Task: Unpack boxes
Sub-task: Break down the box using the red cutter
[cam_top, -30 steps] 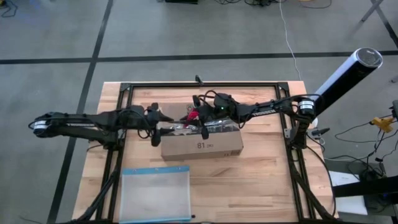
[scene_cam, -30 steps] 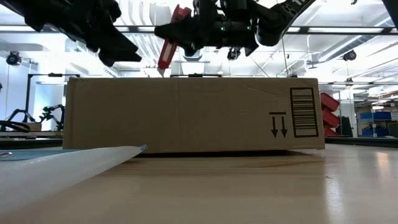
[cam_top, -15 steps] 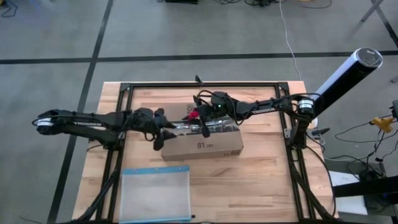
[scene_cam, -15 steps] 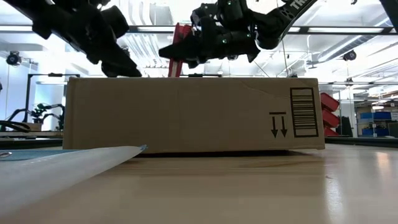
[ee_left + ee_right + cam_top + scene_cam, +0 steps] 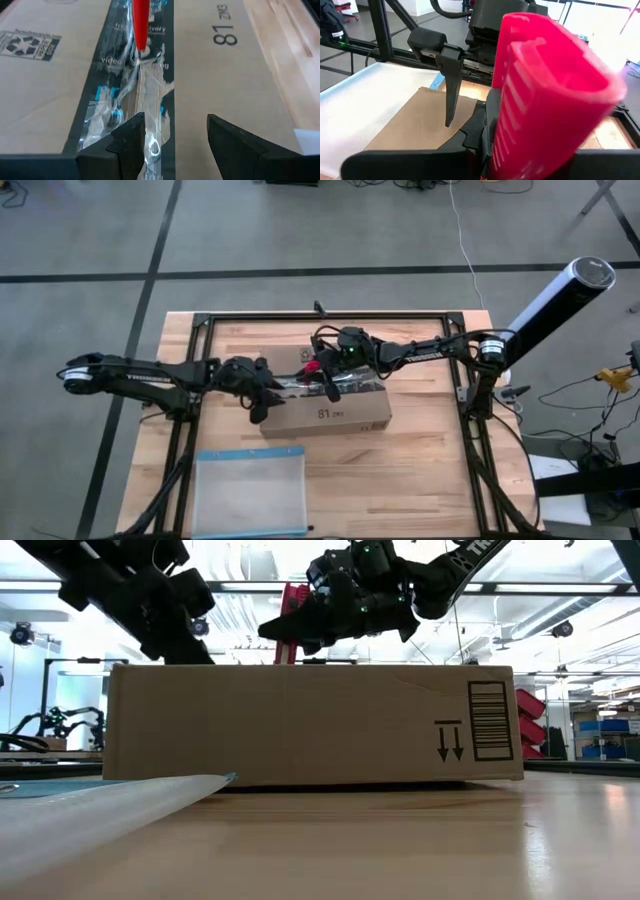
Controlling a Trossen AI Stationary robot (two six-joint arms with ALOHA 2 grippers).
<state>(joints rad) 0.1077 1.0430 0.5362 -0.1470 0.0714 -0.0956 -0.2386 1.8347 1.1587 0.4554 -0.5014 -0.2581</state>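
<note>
While the box (image 5: 325,405) sat mid-counter, flaps taped closed, the left gripper (image 5: 262,397) hung over the box's left end, jaws released and straddling the tape seam (image 5: 135,90) without gripping. The right gripper (image 5: 325,377), jaws clenched on the red tool (image 5: 140,22), had tipped the tool upright from its earlier slant; its tip met the tape along the top seam. Judgement: the cut was just starting, with the left arm placed to steady the box.

Room: the seam ran clear toward the box's right end. The clear pouch (image 5: 250,490) lay close in front of the box at the near counter edge. The two grippers stood close together, so leftward travel was tight.
</note>
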